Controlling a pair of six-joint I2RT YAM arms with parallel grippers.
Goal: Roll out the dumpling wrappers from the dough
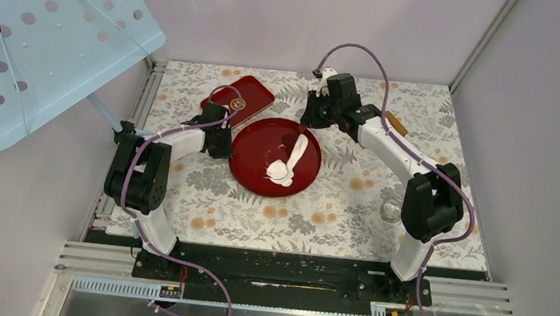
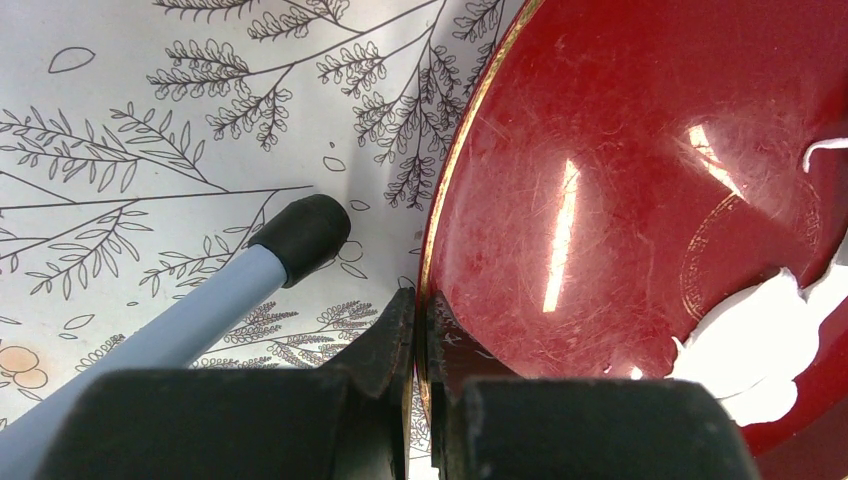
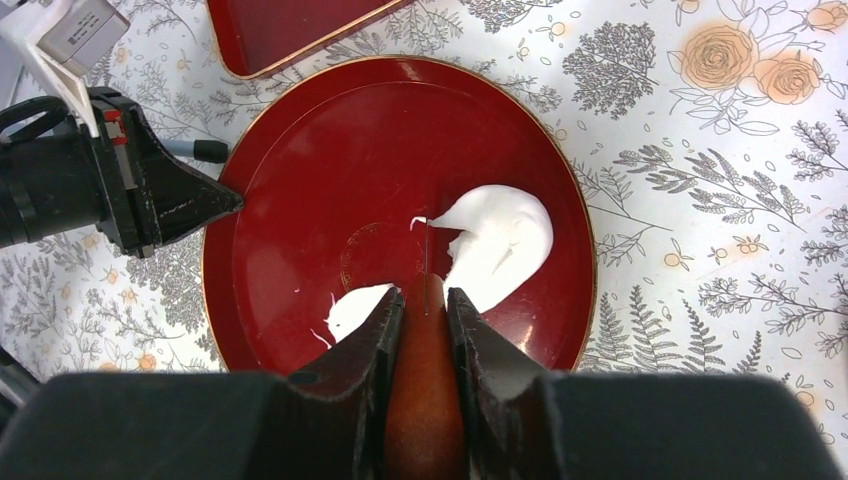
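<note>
Black fingers of the left gripper (image 2: 420,312) are pressing together on the gold rim of the red plate (image 2: 620,150), pinching its left edge. Just beside them a blue tube (image 2: 190,315) with a black cap (image 2: 303,235) is slanting down toward the flowered cloth (image 2: 120,120). Over the plate the right gripper (image 3: 425,298) is pinching the brown wooden handle of a thin-bladed tool. Its tip is pointing down between two white patches of dough (image 3: 500,235); whether it is touching the plate cannot be told. The larger patch is lying in the plate's right half, the smaller patch (image 3: 355,308) toward its near edge. The plate is sitting near the middle of the surface, and a red tray (image 3: 285,30) is lying close by, toward the far edge.
</note>
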